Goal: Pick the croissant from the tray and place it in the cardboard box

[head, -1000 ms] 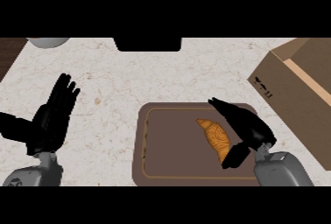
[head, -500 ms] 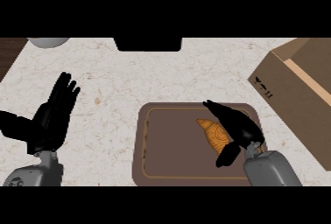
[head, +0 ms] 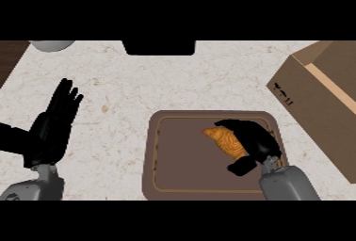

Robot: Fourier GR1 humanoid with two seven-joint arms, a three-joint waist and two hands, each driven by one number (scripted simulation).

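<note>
Fingers of your black right hand (head: 252, 137) curl over the golden-brown croissant (head: 224, 139), covering its right side and leaving only its left part and pointed tip in sight; the thumb shows below, near the pastry's lower end. You have the croissant lying in the upper right part of the dark brown rectangular tray (head: 182, 164), which sits on the pale speckled stone counter (head: 139, 84). Your tan cardboard box (head: 321, 99) stands to the right of the tray, close to its upper right corner, open side facing up and away. Your black left hand (head: 52, 127) rests at the view's left edge, fingers straight and pointing up, well apart from the tray. A grey round object (head: 51, 44) and a black rectangular shape (head: 159, 47) sit at the counter's far edge.
</note>
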